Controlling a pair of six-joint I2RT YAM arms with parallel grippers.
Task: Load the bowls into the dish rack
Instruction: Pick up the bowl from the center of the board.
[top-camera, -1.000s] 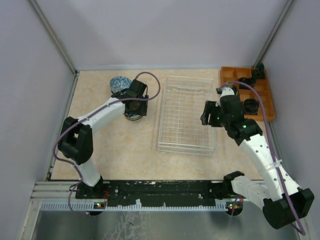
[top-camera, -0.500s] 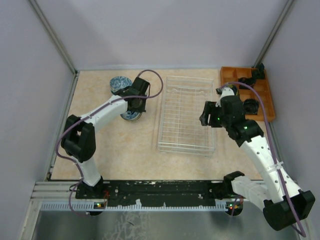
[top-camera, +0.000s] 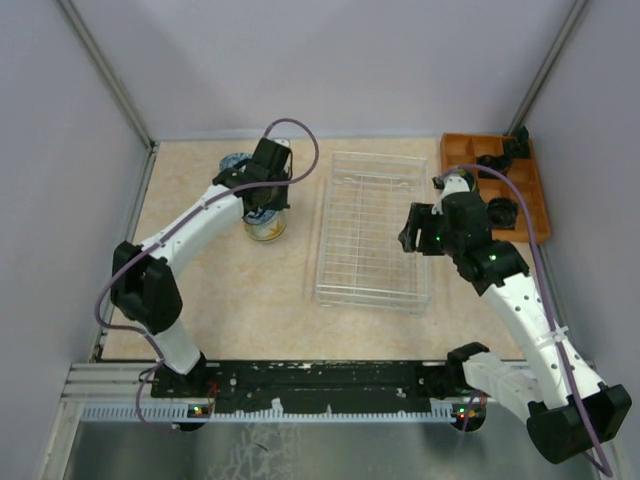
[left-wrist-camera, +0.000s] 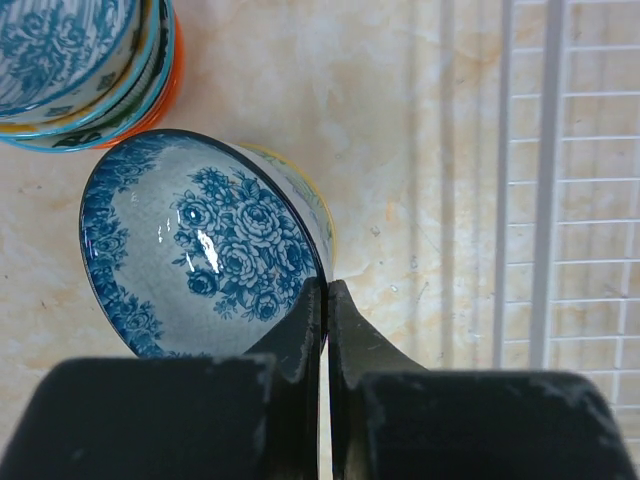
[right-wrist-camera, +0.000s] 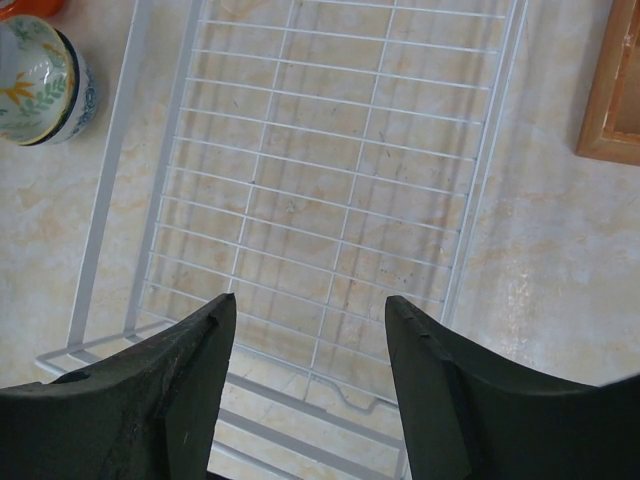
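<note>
I see the worktop (top-camera: 230, 300) carrying the dish rack (top-camera: 370, 225) centrally, a stack of bowls (left-wrist-camera: 70, 70) and a single bowl (right-wrist-camera: 40, 80) left, an orange tray (top-camera: 462, 150) right.

I get soft, even light from above — shadows are faint and short. A small white glint sits on the glazed bowl (left-wrist-camera: 205, 245) in my left wrist view, and both wrist cameras render their own fingers (right-wrist-camera: 150, 400) slightly soft.

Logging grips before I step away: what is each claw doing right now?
Left claw: closed on the rim of the blue-flowered bowl.
Right claw: open, empty, above the dish rack.
</note>
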